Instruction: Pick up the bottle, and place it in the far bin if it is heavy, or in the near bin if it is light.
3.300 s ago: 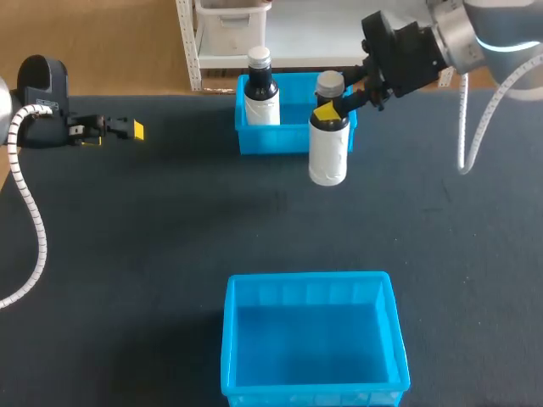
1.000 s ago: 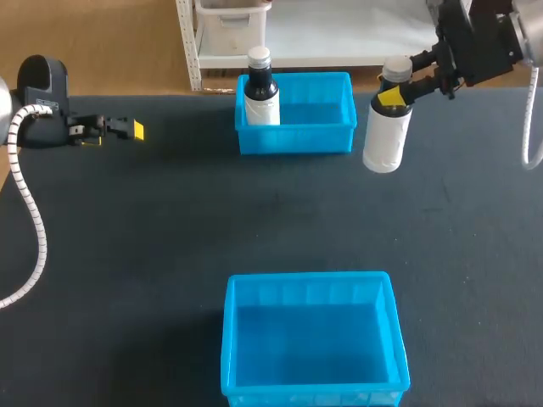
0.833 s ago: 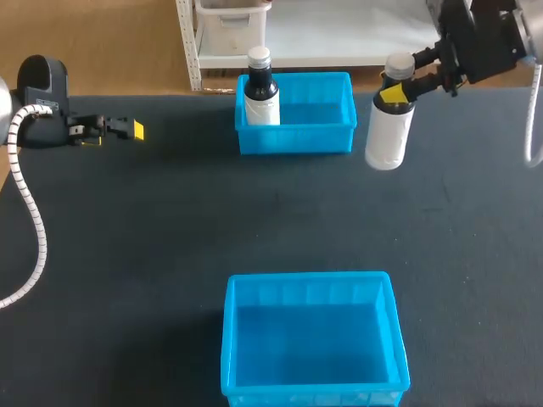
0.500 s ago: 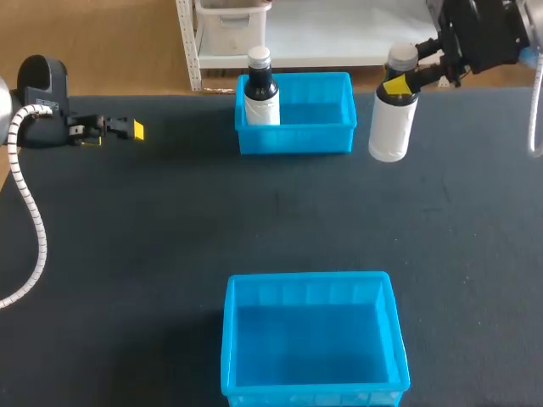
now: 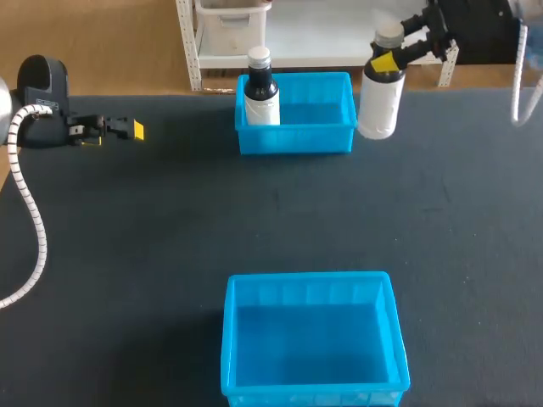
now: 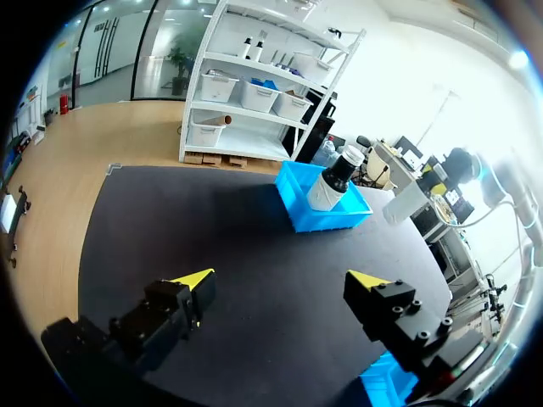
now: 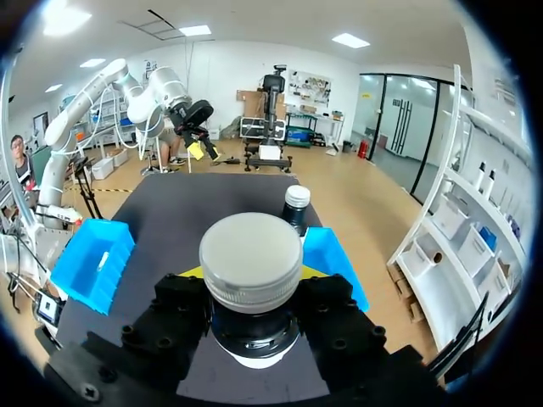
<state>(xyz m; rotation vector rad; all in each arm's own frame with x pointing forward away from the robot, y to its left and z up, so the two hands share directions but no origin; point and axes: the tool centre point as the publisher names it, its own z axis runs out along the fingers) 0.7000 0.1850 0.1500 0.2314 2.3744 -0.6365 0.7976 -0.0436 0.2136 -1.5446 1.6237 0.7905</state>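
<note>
At 6 o'clock, closest to me, the near bin (image 5: 395, 339) sits on the dark surface (image 5: 170, 237), blue and with nothing in it. Out at 10 o'clock my left arm (image 5: 51, 127) lies low over the surface, and its jaws are spread wide, yellow fingertips (image 6: 193, 278) well apart with nothing between them. At 12 o'clock is the far bin (image 5: 297, 136), where a dark bottle (image 5: 260, 89) with a white label stands upright at the left end. The white bottle (image 5: 378, 97) hangs upright in the air at 1 o'clock, just beside the far bin's right wall. My right jaws are clamped on its dark neck from both sides just under the grey cap (image 7: 251, 259).
</note>
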